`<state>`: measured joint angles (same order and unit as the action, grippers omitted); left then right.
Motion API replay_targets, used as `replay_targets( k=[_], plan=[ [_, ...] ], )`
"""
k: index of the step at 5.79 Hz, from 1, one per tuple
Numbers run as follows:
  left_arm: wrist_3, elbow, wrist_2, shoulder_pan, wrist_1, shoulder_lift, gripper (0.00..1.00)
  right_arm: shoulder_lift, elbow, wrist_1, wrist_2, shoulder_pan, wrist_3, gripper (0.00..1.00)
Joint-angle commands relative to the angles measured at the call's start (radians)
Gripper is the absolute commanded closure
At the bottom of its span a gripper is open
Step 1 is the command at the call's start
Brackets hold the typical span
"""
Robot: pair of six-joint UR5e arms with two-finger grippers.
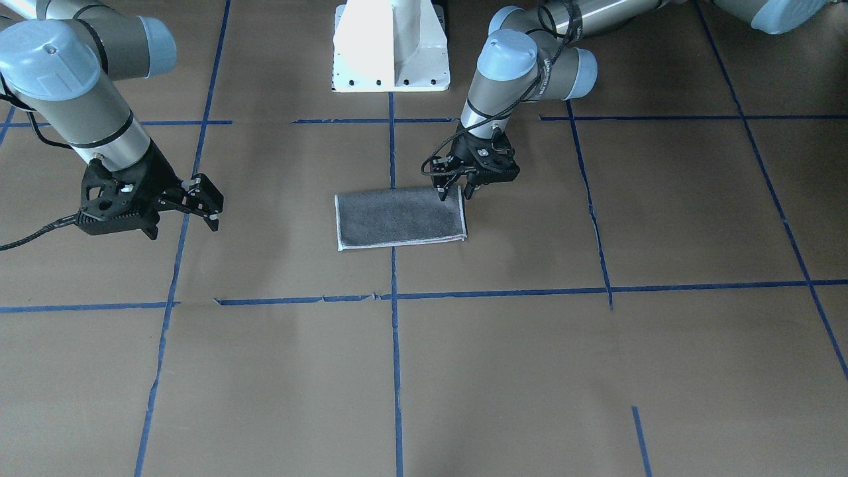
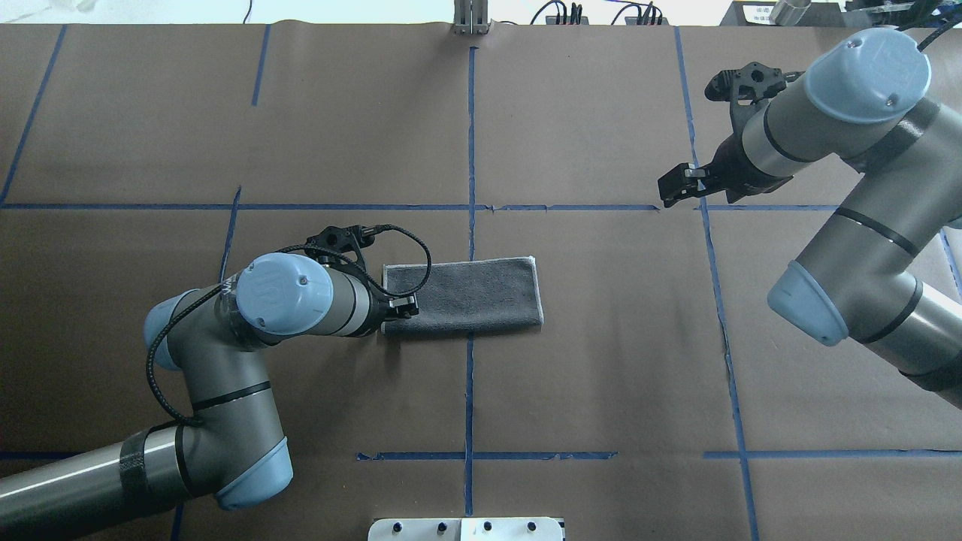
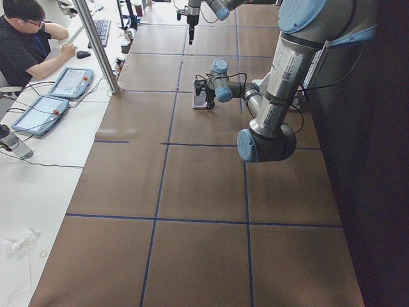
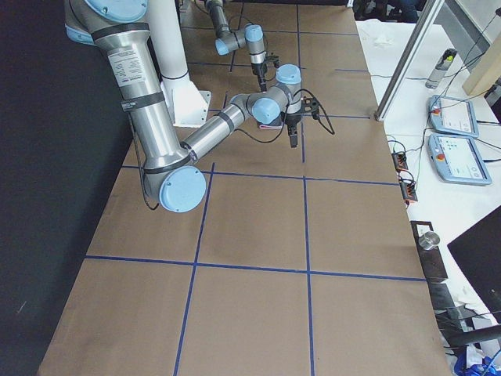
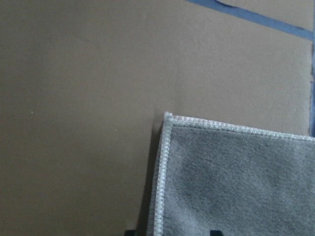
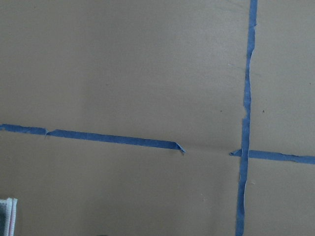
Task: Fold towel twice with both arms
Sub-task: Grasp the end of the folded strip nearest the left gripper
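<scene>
The towel [image 1: 397,217] lies flat near the table's middle as a folded rectangle, grey face up, with a whitish border; it also shows in the overhead view [image 2: 466,294]. My left gripper [image 1: 456,193] is low over the towel's short end on my left side, fingers apart and straddling that edge near a corner. The left wrist view shows that corner of the towel [image 5: 236,182], with a whitish stitched edge at the border. My right gripper [image 1: 209,202] is open and empty, held above the bare table well off to my right of the towel.
The table is covered in brown paper with a grid of blue tape lines [image 1: 394,298]. The white pedestal base [image 1: 391,46] stands at the robot's side of the table. An operator [image 3: 25,38] sits at a side bench with tablets [image 3: 38,112].
</scene>
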<state>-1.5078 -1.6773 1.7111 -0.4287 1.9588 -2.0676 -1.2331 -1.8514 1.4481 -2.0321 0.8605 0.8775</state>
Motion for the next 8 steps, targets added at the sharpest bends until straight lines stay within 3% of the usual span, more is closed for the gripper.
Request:
replay_targets(
  k=[1, 6, 7, 8],
  plan=[
    [0.000, 0.002, 0.001, 0.001, -0.001, 0.000, 0.44, 0.000, 0.000, 0.000, 0.004, 0.000, 0.000, 0.00],
    [-0.002, 0.001, 0.001, 0.013, -0.003, -0.002, 0.49, 0.001, -0.002, -0.002, 0.007, 0.000, 0.001, 0.00],
    [-0.002, 0.001, -0.001, 0.012, -0.003, 0.000, 0.61, 0.001, -0.002, -0.002, 0.007, 0.000, 0.001, 0.00],
    [-0.002, 0.002, 0.001, 0.013, -0.005, 0.000, 0.81, 0.001, 0.000, -0.002, 0.007, 0.000, 0.001, 0.00]
  ],
)
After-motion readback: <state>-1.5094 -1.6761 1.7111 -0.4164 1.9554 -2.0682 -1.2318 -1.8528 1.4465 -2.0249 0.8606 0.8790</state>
